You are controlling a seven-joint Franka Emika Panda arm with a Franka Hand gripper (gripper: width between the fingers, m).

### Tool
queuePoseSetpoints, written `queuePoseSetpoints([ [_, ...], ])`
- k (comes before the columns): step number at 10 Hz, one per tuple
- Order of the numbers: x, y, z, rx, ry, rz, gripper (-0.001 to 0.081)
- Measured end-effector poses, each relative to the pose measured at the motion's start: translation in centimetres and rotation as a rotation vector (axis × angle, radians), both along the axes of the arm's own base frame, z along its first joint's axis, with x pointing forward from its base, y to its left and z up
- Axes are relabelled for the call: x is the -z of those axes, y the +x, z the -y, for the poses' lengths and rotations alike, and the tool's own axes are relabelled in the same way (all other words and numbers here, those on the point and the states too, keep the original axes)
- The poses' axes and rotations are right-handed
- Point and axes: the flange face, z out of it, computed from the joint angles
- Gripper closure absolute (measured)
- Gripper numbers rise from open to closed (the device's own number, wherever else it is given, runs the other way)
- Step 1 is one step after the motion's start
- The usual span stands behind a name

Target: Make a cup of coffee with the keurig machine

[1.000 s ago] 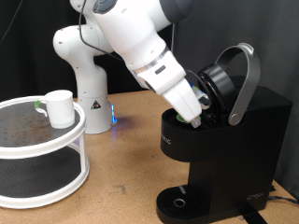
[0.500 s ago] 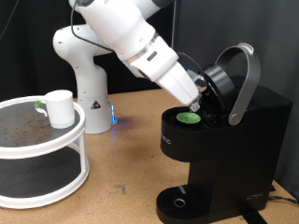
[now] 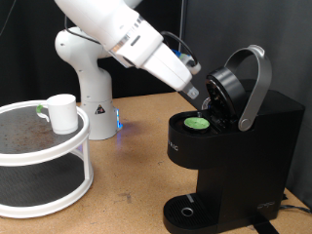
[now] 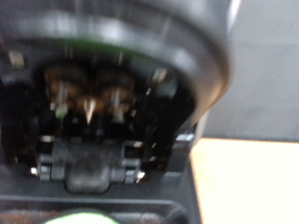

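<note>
The black keurig machine [image 3: 244, 161] stands at the exterior view's right with its lid and grey arched handle [image 3: 255, 83] raised. A small pod with a green top [image 3: 198, 123] sits in the open chamber. My gripper [image 3: 198, 95] hangs just above and left of the chamber, apart from the pod and holding nothing that shows. The white cup [image 3: 62, 112] stands on the top shelf of a white round rack [image 3: 58, 148] at the left. The wrist view looks, blurred, into the underside of the open lid [image 4: 93, 103]; the pod's green top [image 4: 89, 217] shows at its edge and no fingers show.
The arm's white base [image 3: 86, 73] stands behind the rack. The machine's round drip base [image 3: 187, 210] sits low at the front. Bare wooden table [image 3: 136, 175] lies between rack and machine. A dark curtain is behind.
The gripper has lifted up and to the exterior view's left out of the chamber. The green-topped pod stays behind in the chamber. The cup has not moved.
</note>
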Motion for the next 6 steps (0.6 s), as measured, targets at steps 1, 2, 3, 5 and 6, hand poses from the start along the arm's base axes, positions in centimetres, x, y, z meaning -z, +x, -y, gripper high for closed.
queuePoseSetpoints([
  [1, -1.3, -0.3, 0.8, 0.016, 0.032, 0.001, -0.0001],
  [2, -2.8, -0.5, 1.4, 0.029, 0.059, 0.003, -0.0001],
  [3, -4.2, -0.6, 1.9, 0.036, 0.081, 0.008, -0.0001],
  [5, -7.0, -1.0, 2.7, 0.041, 0.119, 0.017, -0.0001],
  [6, -7.9, -1.3, 3.1, 0.038, 0.134, 0.014, -0.0001],
])
